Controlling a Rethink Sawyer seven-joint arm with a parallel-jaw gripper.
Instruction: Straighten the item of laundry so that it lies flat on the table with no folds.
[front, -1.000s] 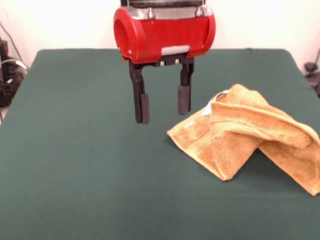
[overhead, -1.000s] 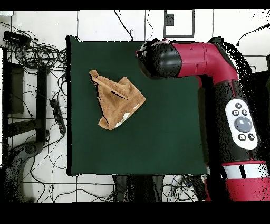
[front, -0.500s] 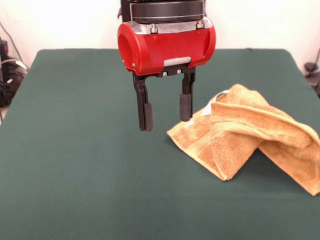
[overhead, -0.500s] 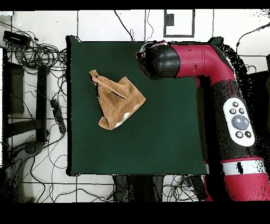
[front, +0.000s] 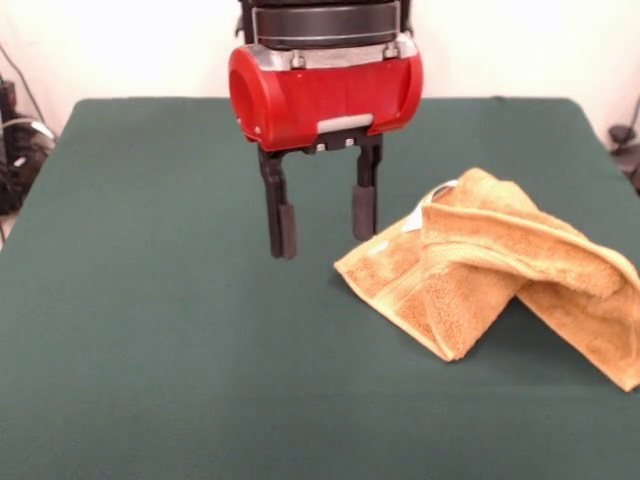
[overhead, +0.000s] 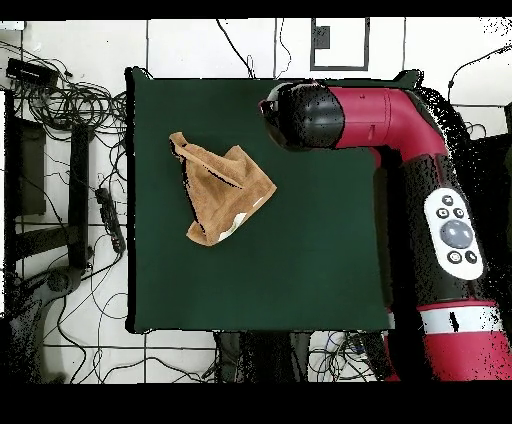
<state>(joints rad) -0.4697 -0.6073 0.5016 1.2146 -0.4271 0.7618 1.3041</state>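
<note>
Currently gripper (front: 323, 222) hangs above table (front: 150, 330), 2 black fingers (front: 285, 230) spread wide apart, nothing held between them. Red wrist housing directly above fingers. Towel (front: 490, 275) lies crumpled on green cloth just beside gripper, toward picture's right in front view, not touching it. Towel folded over itself, 1 thick fold draped across middle, border band along edges, small white tag (front: 412, 224) at corner nearest gripper. Overhead view: towel (overhead: 222, 192) on table's left half, arm (overhead: 400, 150) reaching in from right.
</note>
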